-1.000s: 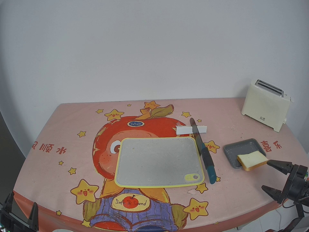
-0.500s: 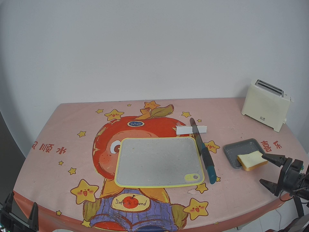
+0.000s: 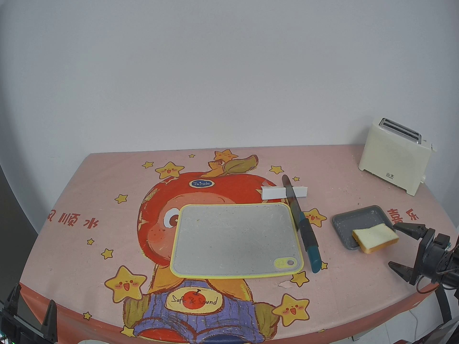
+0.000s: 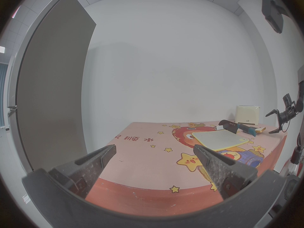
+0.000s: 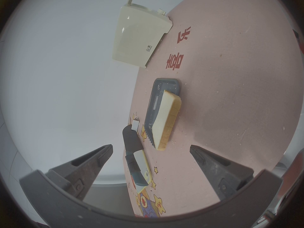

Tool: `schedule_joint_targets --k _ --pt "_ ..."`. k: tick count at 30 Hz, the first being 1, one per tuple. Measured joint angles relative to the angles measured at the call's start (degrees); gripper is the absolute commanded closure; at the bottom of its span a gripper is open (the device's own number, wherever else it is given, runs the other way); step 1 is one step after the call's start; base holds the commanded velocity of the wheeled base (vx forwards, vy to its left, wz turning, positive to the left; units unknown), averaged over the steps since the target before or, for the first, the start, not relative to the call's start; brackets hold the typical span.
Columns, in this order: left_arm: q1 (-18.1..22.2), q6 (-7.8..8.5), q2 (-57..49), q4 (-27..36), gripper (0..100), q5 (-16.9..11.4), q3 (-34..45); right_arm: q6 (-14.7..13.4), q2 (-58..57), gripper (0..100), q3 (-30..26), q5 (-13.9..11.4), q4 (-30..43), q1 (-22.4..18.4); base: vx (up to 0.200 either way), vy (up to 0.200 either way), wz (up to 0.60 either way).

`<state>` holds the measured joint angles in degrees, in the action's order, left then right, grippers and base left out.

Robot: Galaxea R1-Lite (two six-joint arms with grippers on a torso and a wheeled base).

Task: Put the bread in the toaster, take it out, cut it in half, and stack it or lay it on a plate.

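right gripper (image 3: 393,245): jaws spread wide, nothing between them, sitting just right of the bread (image 3: 375,237) and not touching it. the slice lies flat, its left part in the grey plate (image 3: 351,217) and its near-right edge overhanging the rim onto the table (image 3: 95,192). the toaster (image 3: 396,155) stands at the far right, well apart from the plate, slots facing up and apparently vacant. left gripper (image 4: 154,147): released and empty, parked off the near-left corner.

finding: the step in hand is the first pickup – nothing has been toasted or cut.

recommendations to you:
- take the slice by its overhanging edge, where a finger can get beneath it without scraping the plate.
- close gently – soft bread will likely crush or tear.
- grip close to one edge so most of the slice can enter the slot.
- keep clear of the knife (image 3: 301,225) lying beside the cutting board (image 3: 236,239).
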<state>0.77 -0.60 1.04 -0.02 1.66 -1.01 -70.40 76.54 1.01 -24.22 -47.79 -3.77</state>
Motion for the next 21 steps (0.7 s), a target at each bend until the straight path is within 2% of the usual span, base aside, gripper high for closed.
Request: schedule_joint_targets --k 11,17,21 --pt "0.0 0.02 0.0 0.0 0 0.0 0.0 0.2 1.4 0 0.0 -0.4 -1.5 -0.1 0.0 0.0 0.0" --pt "0.0 0.02 0.0 0.0 0 0.0 0.0 0.1 5.0 0 0.0 -0.5 -7.8 -0.1 0.0 0.0 0.0" --pt "0.0 0.02 0.0 0.0 0 0.0 0.0 -0.2 7.8 0 0.0 -1.6 -11.0 0.0 0.0 0.0 0.0"
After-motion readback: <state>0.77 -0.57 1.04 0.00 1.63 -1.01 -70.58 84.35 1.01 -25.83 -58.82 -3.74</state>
